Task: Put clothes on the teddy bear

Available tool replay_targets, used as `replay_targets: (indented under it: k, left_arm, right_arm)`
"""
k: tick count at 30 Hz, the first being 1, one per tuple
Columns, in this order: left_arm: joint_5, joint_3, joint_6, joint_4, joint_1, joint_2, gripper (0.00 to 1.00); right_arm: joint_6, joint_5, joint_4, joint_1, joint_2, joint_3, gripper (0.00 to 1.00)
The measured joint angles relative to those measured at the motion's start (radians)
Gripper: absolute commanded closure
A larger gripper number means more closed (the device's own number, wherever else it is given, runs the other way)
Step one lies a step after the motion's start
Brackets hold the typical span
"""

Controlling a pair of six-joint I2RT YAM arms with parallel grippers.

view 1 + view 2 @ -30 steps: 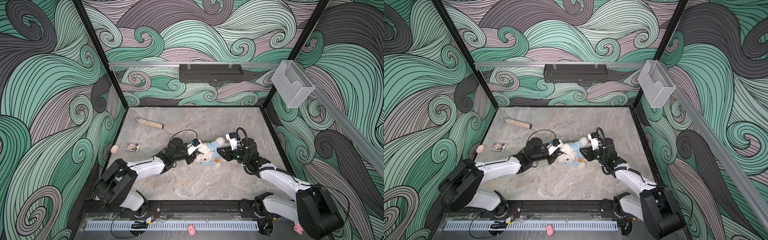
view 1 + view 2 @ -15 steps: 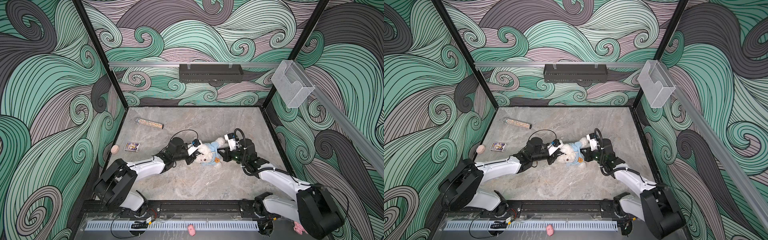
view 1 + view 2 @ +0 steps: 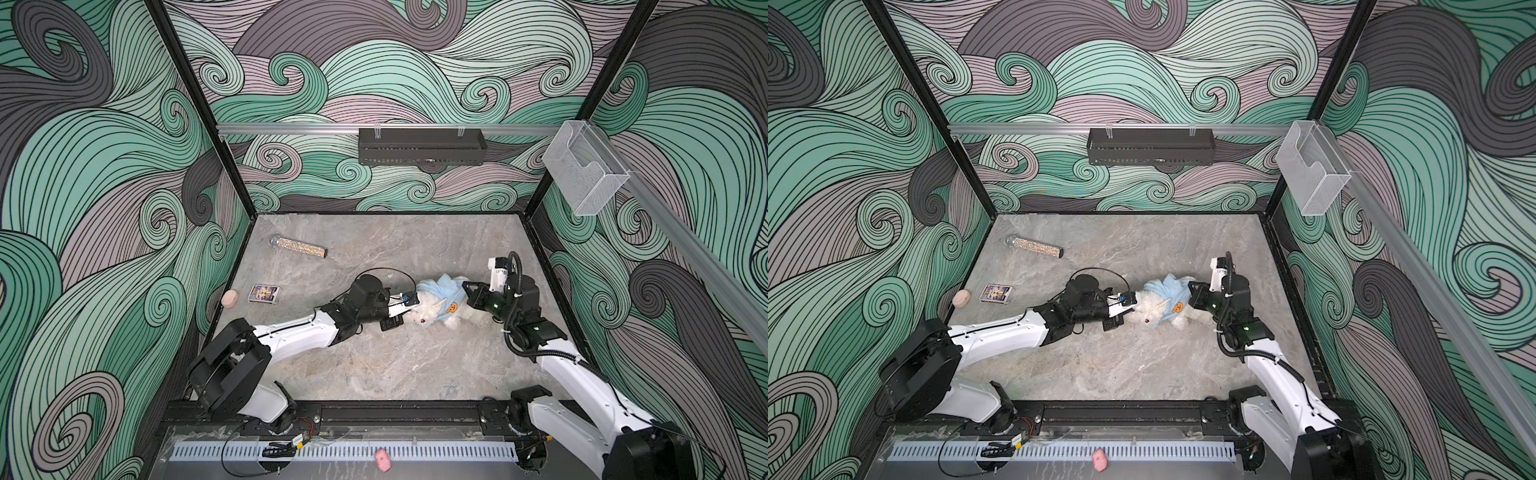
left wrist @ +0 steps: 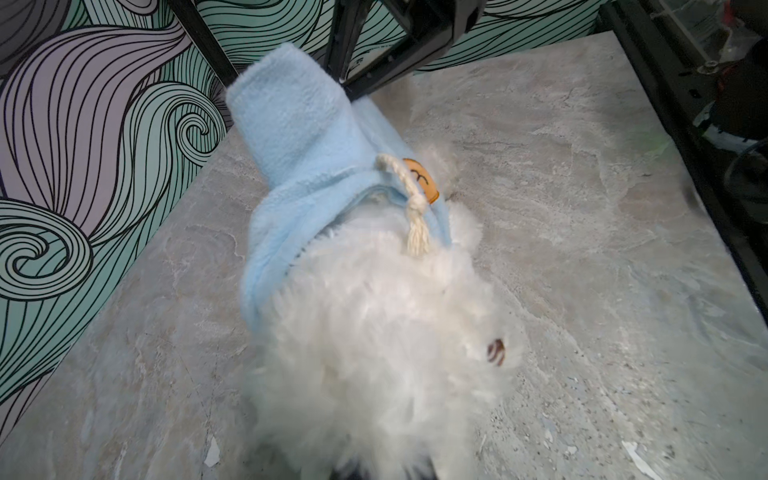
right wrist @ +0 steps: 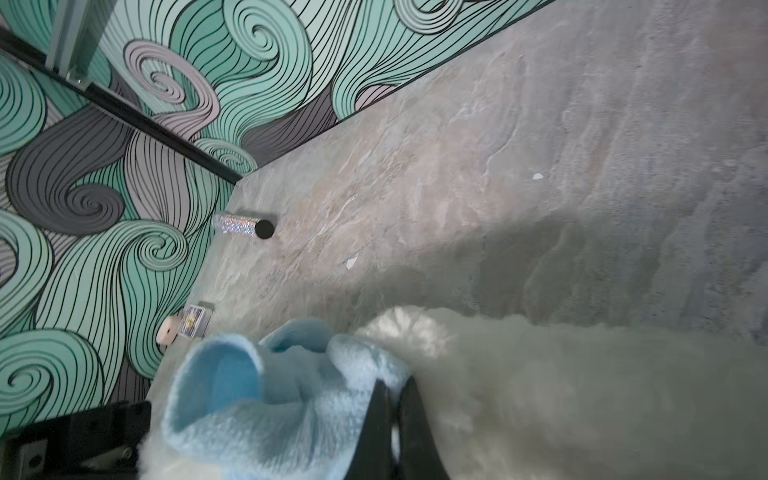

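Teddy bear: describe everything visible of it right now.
The teddy bear is fluffy white plush with a small dark nose, lying on the grey marbled table, head toward the left arm. A pale blue fleece hoodie with an orange face patch and cream drawstring covers its torso; the hood is off its head and one sleeve looks empty. The left hand is shut on its head fur, and the right hand is shut on the hoodie's hem near its legs.

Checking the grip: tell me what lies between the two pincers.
The teddy bear, in a light blue hoodie, lies between the left pincer and the right pincer, in both top views.
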Motion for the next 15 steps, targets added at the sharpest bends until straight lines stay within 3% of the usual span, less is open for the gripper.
replay_targets:
  k: [7, 15]
  left_arm:
    - [-0.037, -0.04, -0.043, 0.068, -0.008, -0.017, 1.0]
    - [-0.042, -0.163, -0.298, 0.245, 0.03, -0.089, 1.0]
  right_arm:
    - [0.053, -0.134, 0.01, -0.131, 0.071, -0.011, 1.0]
    - [0.096, -0.316, 0.061, -0.268, 0.132, -0.063, 1.0]
